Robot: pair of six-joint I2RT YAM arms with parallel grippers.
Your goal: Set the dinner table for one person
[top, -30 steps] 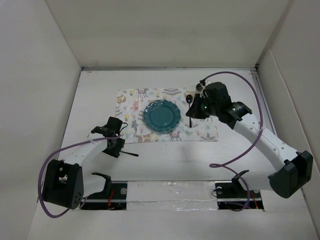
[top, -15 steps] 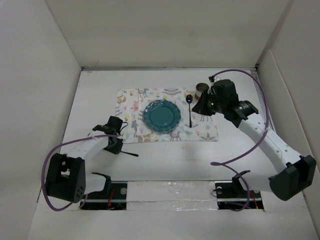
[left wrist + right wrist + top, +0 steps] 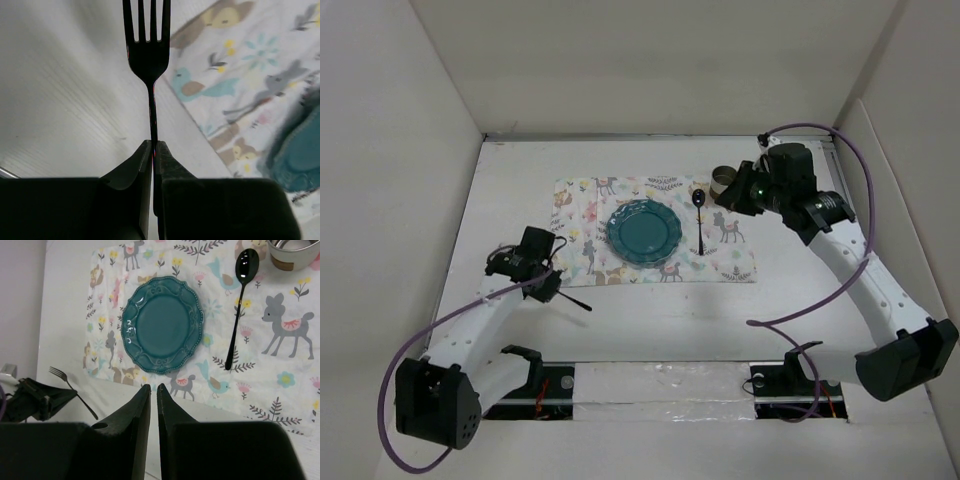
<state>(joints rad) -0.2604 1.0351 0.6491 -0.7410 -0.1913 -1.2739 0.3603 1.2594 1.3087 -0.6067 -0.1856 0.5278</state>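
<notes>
— Two arms, quick pass. Left fingers [image 3: 152, 146]?
— Pressed together on the handle of a black fork [image 3: 149, 55], pinching it. The tines point straight away from the wrist camera and the handle runs back between the tips.
— Where's the fork?
— Over the bare white desk [image 3: 650, 325], just off the near-left corner of the placemat [image 3: 732, 258]. Can't tell if it touches the surface.
— Right fingers [image 3: 153, 389]?
— Pressed nearly together, only a thin slit between the tips. They hang in the air by the placemat's far-right corner, and the wrist camera looks down on the whole setting.
— Desk itself?
— Big plain white top, forming the floor of a white-walled enclosure, both arm bases at its near edge. The placemat lies flat on it, about centre left to right, toward the far side.
— On the placemat?
— Teal plate [image 3: 644, 231] with a scalloped rim, about mid-cloth. Black spoon [image 3: 701, 222] to the right of the plate, apart from it, bowl toward the far edge, handle toward the arms. Metal cup [image 3: 724, 180] at the far-right corner, just beyond the spoon bowl, right beside the right arm's wrist. Can't tell if it's fully on the cloth.
— Print?
— Pastel deer, birds, flowers, leaves.
</notes>
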